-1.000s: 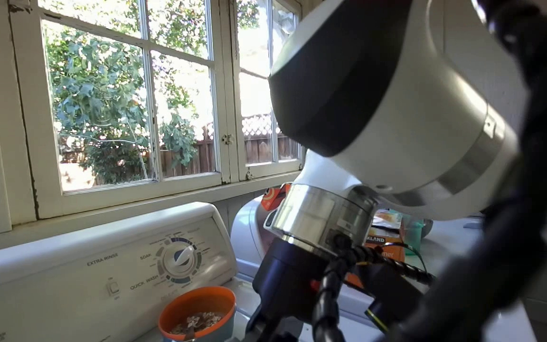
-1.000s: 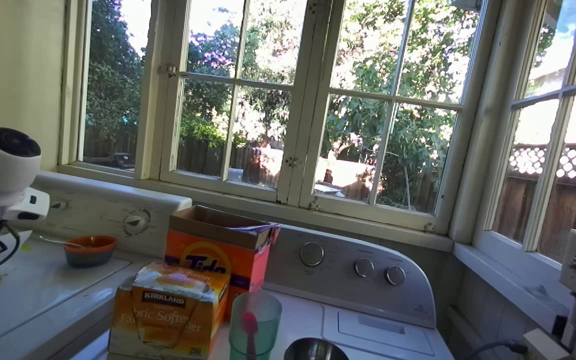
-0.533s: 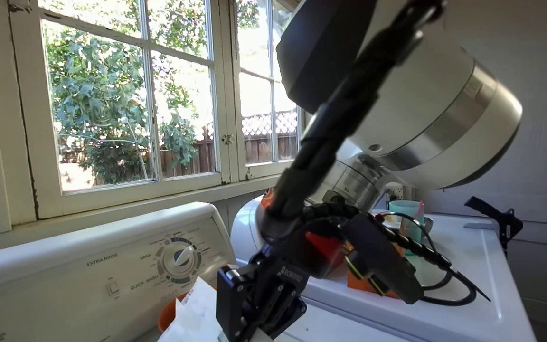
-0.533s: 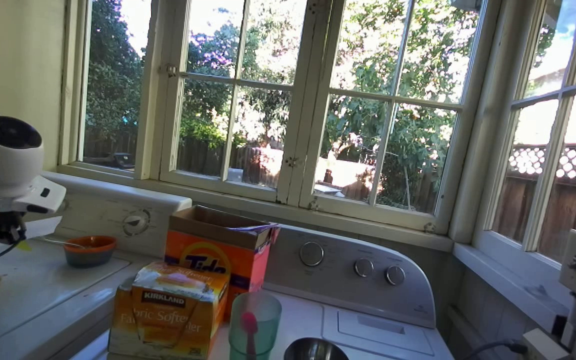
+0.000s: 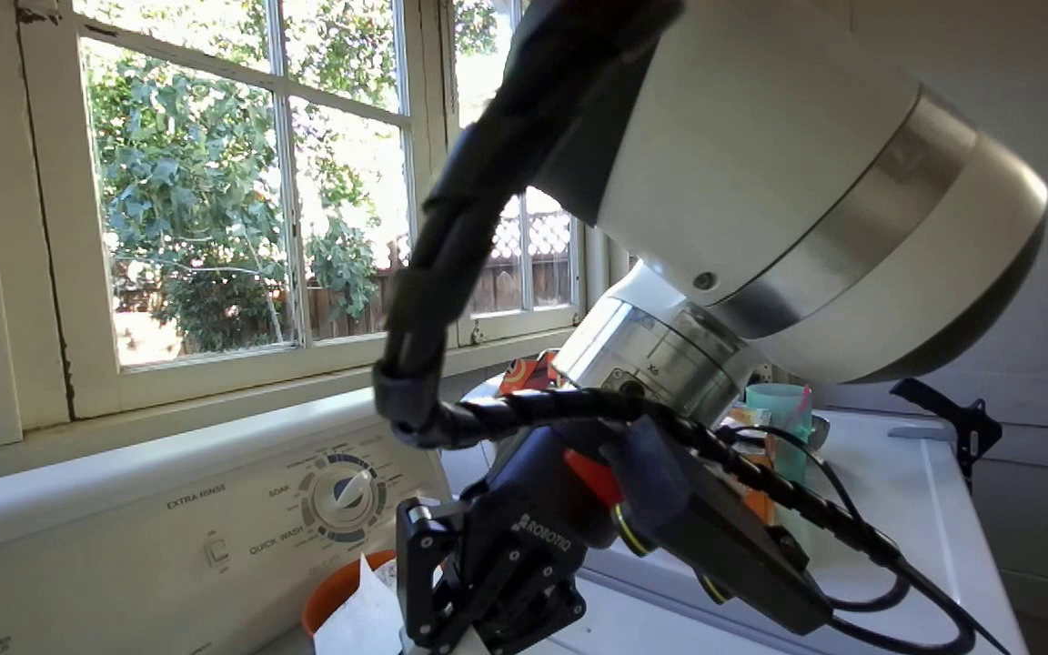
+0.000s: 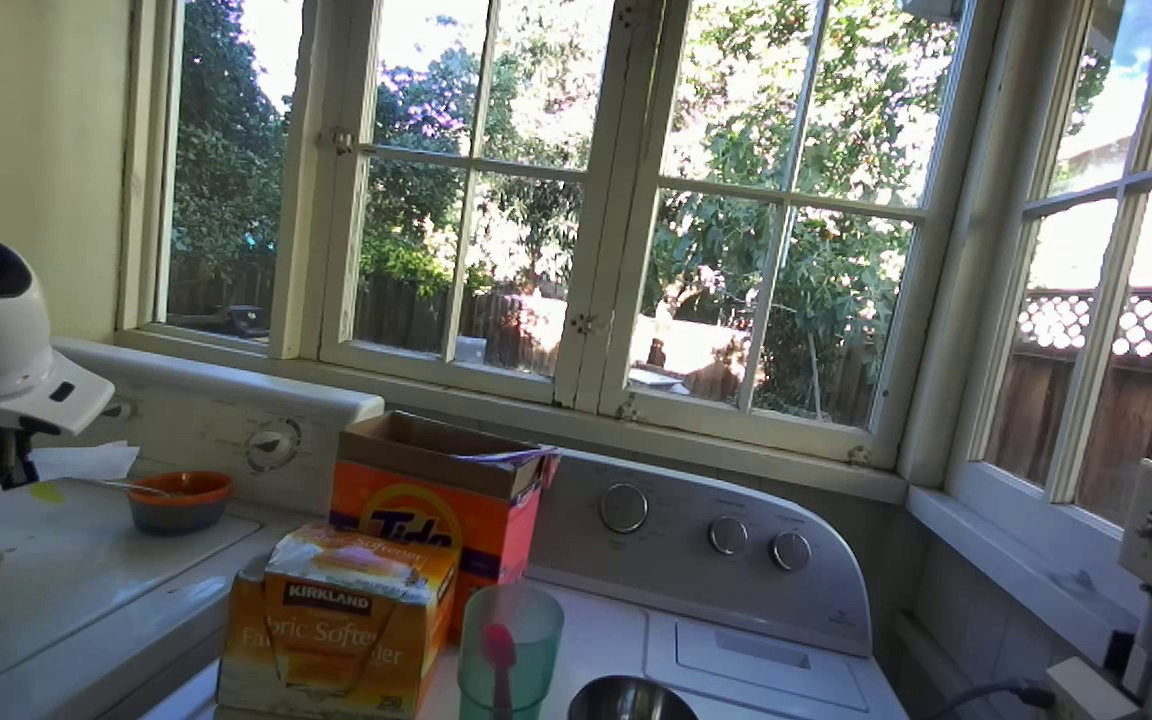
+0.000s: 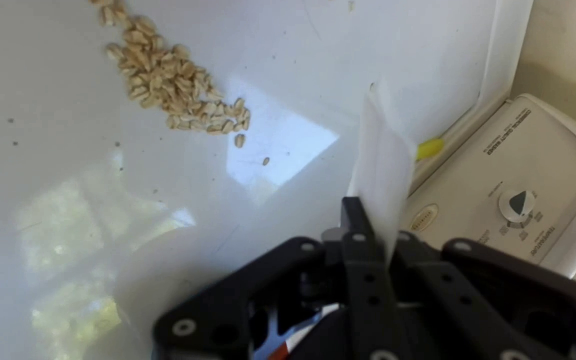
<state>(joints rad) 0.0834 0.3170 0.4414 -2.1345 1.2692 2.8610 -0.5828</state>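
In the wrist view a loose trail of oats (image 7: 168, 85) lies on the washer top (image 7: 53, 165), well in from its back edge. Right of it is the claw (image 7: 379, 240), its jaws pressed together on a folded sheet of white paper (image 7: 385, 150) — the only gap between them is the thin sheet itself. The paper sticks out beyond the grip, between the oats and the control panel (image 7: 563, 160); whether it touches the surface cannot be told. A yellow piece (image 7: 430, 148) shows just beside the paper, at the back edge. Further right, the panel reads "COMMERCIAL QUALITY WASHER" and "TEMPERATURE".

In an exterior view the same panel carries "EXTRA RINSE", "QUICK WASH" and "SOAK". Next comes an orange-rimmed bowl (image 5: 333, 591), partly hidden by the paper, then the claw with "ROBOTIQ" on its body.

In an exterior view a thin handle (image 6: 116, 486) leans over the bowl's left rim. By the left edge of the neighbouring machine (image 6: 601, 630) stands a softener box (image 6: 336, 650) — "KIRKLAND", "Fabric Softener" — with an open Tide box (image 6: 496, 540) behind it. Then come a green cup (image 6: 539, 640) with a pink spoon (image 6: 499, 650) in it, and a metal bowl (image 6: 631, 700). The gray panel (image 6: 676, 510) at that machine's back edge bears three knobs (image 6: 623, 507) and lettering too small to read.
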